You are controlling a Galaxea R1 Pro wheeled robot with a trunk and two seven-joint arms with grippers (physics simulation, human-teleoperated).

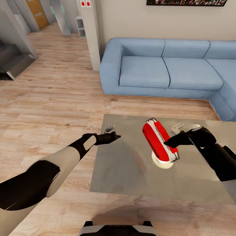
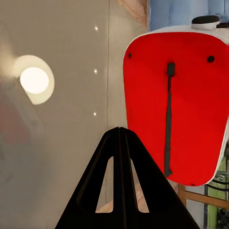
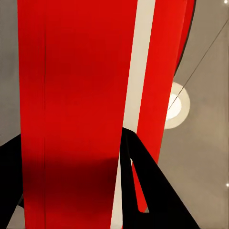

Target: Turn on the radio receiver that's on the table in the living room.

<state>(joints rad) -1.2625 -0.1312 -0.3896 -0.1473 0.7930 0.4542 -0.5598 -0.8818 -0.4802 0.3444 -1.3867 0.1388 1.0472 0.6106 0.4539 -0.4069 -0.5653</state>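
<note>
Radio receiver is held tilted above the glossy grey counter, toward its right half, black antenna stub at the far end. Right hand is clamped on the radio's side — red body fills the gap between its fingers in the right wrist view. Left hand hovers over the counter's left edge, fingers pressed together, holding nothing. Blue sofa behind — wood floor around.
</note>
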